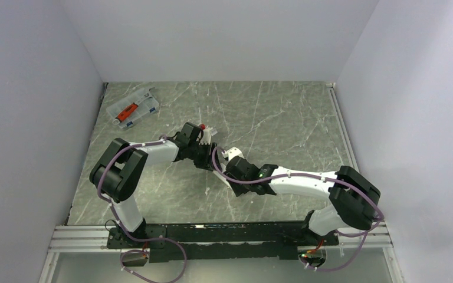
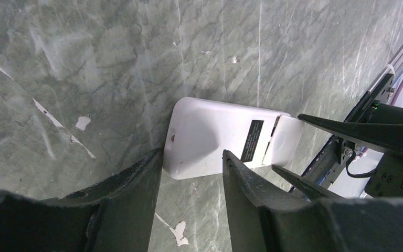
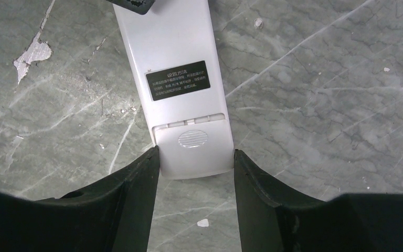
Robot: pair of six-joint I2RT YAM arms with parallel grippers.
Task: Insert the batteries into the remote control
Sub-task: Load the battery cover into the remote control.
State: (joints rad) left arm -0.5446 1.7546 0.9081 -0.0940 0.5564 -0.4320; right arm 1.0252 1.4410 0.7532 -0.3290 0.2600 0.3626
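Observation:
The remote control lies back up, white with a black label; it also shows in the left wrist view and as a white bit in the top view. My right gripper is shut across its battery-cover end, fingers touching both long edges. My left gripper is open at the opposite end: one fingertip is beside the end, the other lies over the back. A small reddish bit sits just beyond the left gripper; I cannot tell whether it is the batteries.
A clear plastic organiser case with a red tool lies at the far left of the table. Both arms meet near the middle of the grey marbled table. Walls close in the left, right and far sides.

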